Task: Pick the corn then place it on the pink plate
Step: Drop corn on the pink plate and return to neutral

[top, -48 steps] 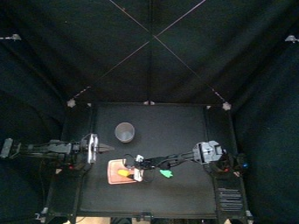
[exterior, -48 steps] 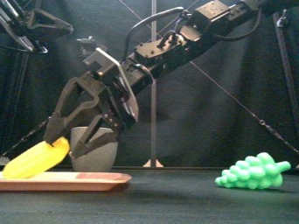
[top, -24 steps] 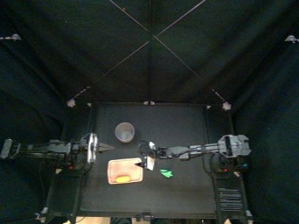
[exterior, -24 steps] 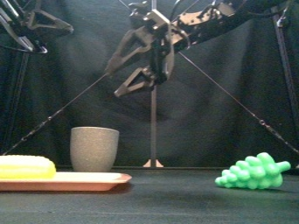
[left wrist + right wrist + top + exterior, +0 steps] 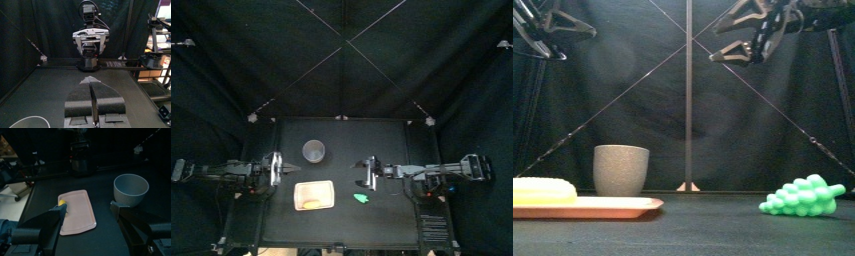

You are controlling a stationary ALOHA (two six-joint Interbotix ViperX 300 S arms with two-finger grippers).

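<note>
Right gripper of mine hangs in the upper right of the front view, jaws spread wide and holding nothing. Well apart from it, at lower left, the yellow toy corn cob lies on the flat pink tray. A tall grey speckled cup stands behind the tray, and a green toy grape bunch sits at lower right. My left gripper rests at the table's left, jaws pressed together.
</note>
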